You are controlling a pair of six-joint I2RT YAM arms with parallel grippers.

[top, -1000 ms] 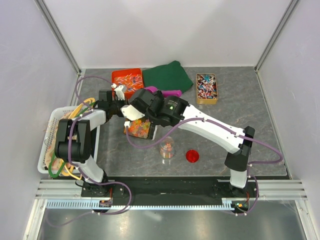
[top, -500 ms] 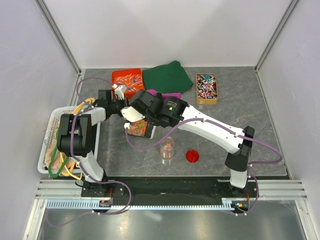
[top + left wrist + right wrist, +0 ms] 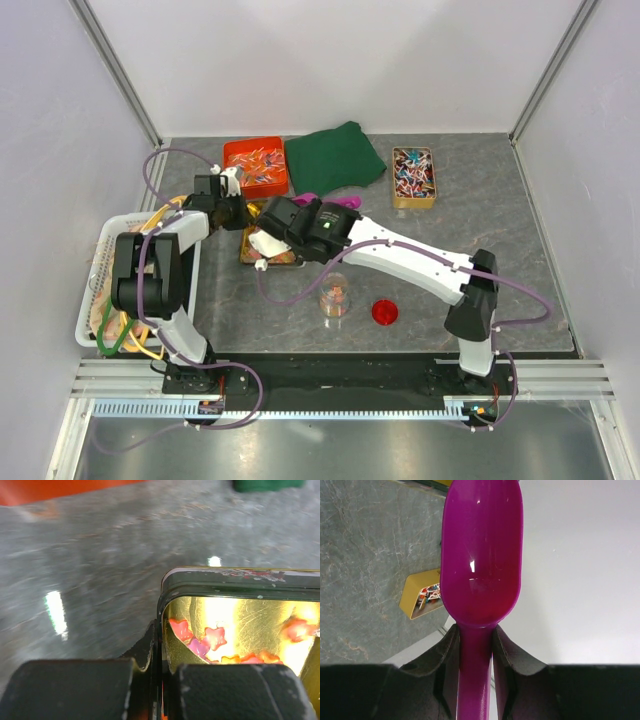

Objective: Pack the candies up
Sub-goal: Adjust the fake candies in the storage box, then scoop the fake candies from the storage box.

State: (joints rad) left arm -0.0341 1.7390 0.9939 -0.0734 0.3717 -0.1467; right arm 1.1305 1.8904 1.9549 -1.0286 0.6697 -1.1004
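A gold tin (image 3: pixel 240 576) holds star-shaped pink, red and purple candies (image 3: pixel 214 637). My left gripper (image 3: pixel 159 645) is shut on the tin's side wall, one finger inside and one outside. In the top view the left gripper (image 3: pixel 232 213) holds the tin (image 3: pixel 254 258) at its back-left corner, and my right arm covers most of it. My right gripper (image 3: pixel 475 650) is shut on the handle of a purple scoop (image 3: pixel 481 555), whose bowl is empty and points left. The scoop (image 3: pixel 345 201) shows behind the right wrist. A small clear jar (image 3: pixel 335 297) holds a few candies.
A red lid (image 3: pixel 385 312) lies right of the jar. At the back stand an orange tray (image 3: pixel 255 163) of slim wrapped sweets, a green cloth (image 3: pixel 335 152) and a yellow box (image 3: pixel 413 176) of twist-wrapped sweets. A white basket (image 3: pixel 100 290) sits at the left edge.
The right wrist has moved down. The tin, tilted before, now lies flatter and further left, with the left gripper still on it.
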